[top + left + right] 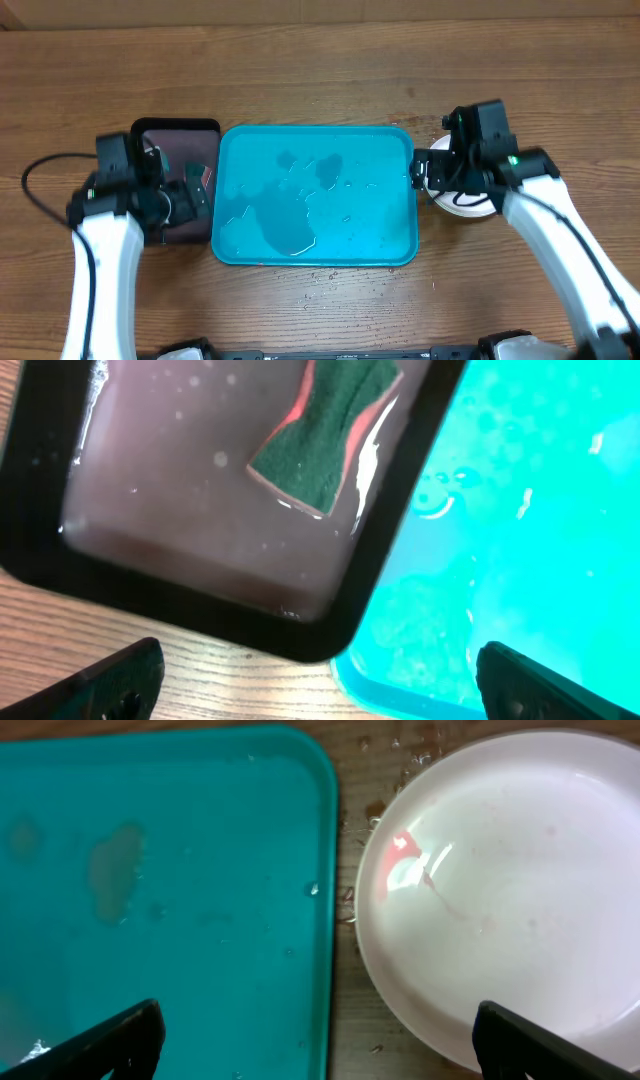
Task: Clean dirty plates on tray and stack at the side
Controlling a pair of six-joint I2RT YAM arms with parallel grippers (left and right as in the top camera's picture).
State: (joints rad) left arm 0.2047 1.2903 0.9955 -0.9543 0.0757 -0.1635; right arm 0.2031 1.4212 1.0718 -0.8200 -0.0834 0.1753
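The turquoise tray (370,225) lies in the middle of the table, wet with puddles and with no plate on it. It also shows in the left wrist view (540,510) and the right wrist view (200,870). A white plate (468,208) sits on the table just right of the tray, with a faint reddish trace on it (520,890). The light blue and yellow-green plates are not visible. My right gripper (425,175) is open and empty over the gap between tray and plate (320,1045). My left gripper (195,195) is open and empty over the small black-rimmed tray.
A small black-rimmed tray (175,128) with murky water stands left of the turquoise tray, touching it (395,510). A green and red sponge (325,430) lies in it. A black cable loops at the far left (40,185).
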